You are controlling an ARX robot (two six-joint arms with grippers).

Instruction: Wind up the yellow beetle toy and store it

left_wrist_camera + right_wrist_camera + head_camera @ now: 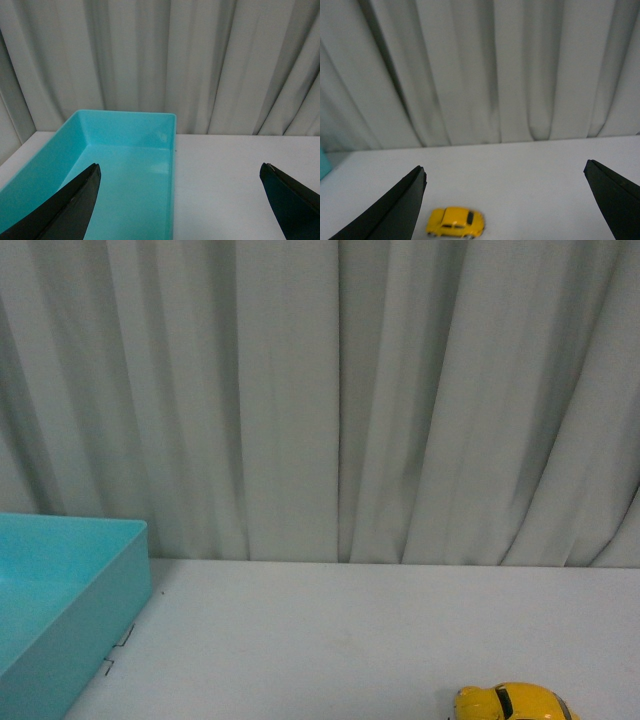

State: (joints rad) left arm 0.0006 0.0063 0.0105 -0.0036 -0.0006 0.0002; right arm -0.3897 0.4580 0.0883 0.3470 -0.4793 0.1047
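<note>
Both released: left gripper [179, 167], right gripper [505, 166] spread empty.
On the tabletop [350, 630]: yellow beetle toy [515, 703] at five o'clock, turquoise bin [90, 620] at eight.

One yellow beetle toy [515, 703]. One teal bin [85, 635]. One white table [350, 640]. One grey curtain [330, 400]. Two grippers: left gripper [180, 172], right gripper [505, 172], two dark fingers each, four fingers total.
</note>
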